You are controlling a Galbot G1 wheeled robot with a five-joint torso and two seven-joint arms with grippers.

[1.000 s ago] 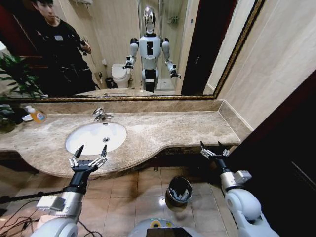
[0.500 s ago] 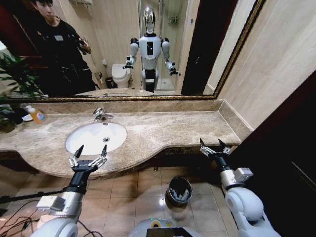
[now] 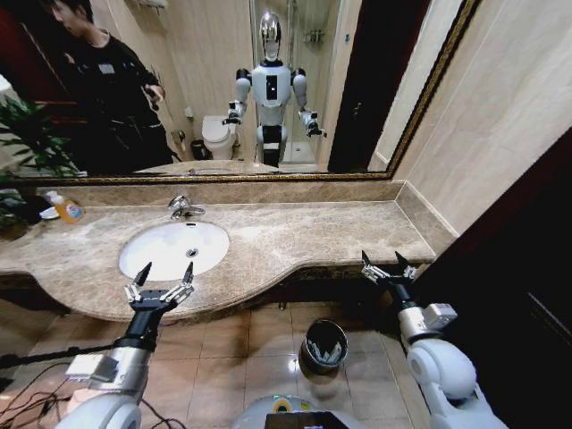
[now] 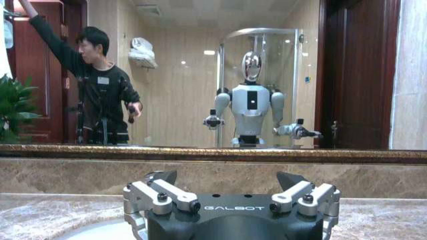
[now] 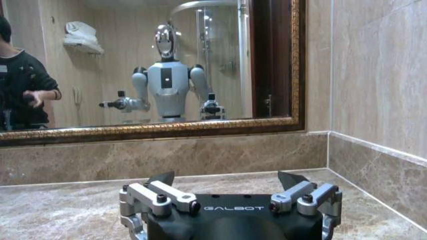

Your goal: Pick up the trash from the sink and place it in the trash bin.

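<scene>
The robot is standing before a beige marble vanity counter [image 3: 295,237], and the white oval ceramic sink [image 3: 173,248] with its chrome tap [image 3: 183,207] is lying to the left of centre in the head view, its basin showing bare white porcelain. The left gripper [image 3: 164,271] is hovering at the front edge of the counter, just in front of the sink's near rim, with its two dark-tipped fingers spread wide apart and nothing between them; in the left wrist view the same left gripper [image 4: 227,179] is showing its fingers parted, pointing toward the backsplash and the gold-framed mirror [image 4: 213,153]. The right gripper [image 3: 386,264] is hanging off the right end of the counter, near its front corner, fingers likewise splayed and gripping nothing; the right wrist view shows that right gripper [image 5: 225,178] with its fingers apart above the marble surface. The small round dark metal trash bin [image 3: 323,345] with a shiny rim is sitting on the brown tiled floor [image 3: 232,353] below the counter, between the two arms, and pale tube-like pieces of trash [image 3: 329,355] are lying inside it. A bottle of orange liquid [image 3: 65,208] is resting on the far left of the counter beside a green potted plant [image 3: 25,143], well apart from the sink.
</scene>
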